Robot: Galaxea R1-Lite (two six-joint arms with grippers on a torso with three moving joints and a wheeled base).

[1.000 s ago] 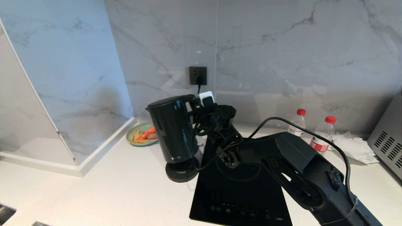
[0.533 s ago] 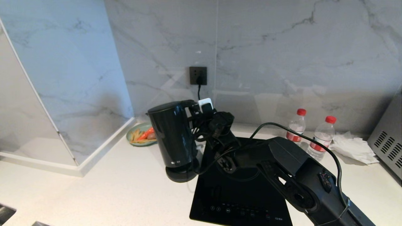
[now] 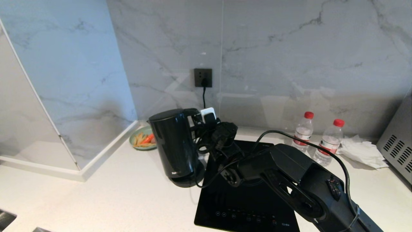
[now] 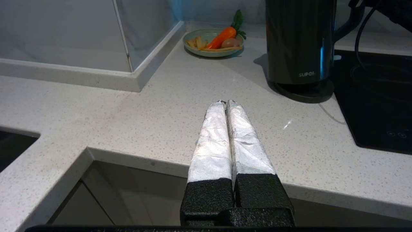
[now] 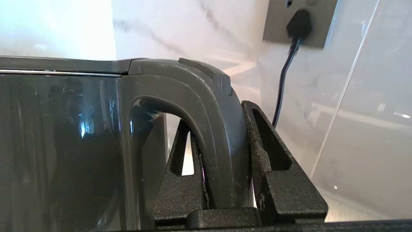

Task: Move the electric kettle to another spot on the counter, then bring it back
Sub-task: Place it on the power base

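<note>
The electric kettle (image 3: 175, 145), glossy black with white lettering near its foot, is held just above its round base disc (image 3: 188, 180) at the cooktop's left edge on the white speckled counter (image 3: 128, 193). My right gripper (image 3: 199, 120) is shut on the top of the kettle's loop handle (image 5: 222, 129), one finger inside the loop and one outside. The right wrist view shows the kettle (image 5: 58, 145) filling its left side. My left gripper (image 4: 225, 102) is shut and empty, hovering over the counter's front edge (image 4: 161, 106), well short of the kettle (image 4: 299, 42).
A black cooktop (image 3: 244, 193) lies right of the kettle. A plate with a carrot (image 3: 143, 138) sits behind it by the corner partition. Two red-capped bottles (image 3: 302, 129), tissue (image 3: 363, 149) and a vented appliance (image 3: 399, 145) stand right. A cord hangs from the wall socket (image 3: 203, 77).
The right gripper has lowered the kettle from above the base disc down close to it, and the arm has dropped with it. The left gripper has not visibly moved.
</note>
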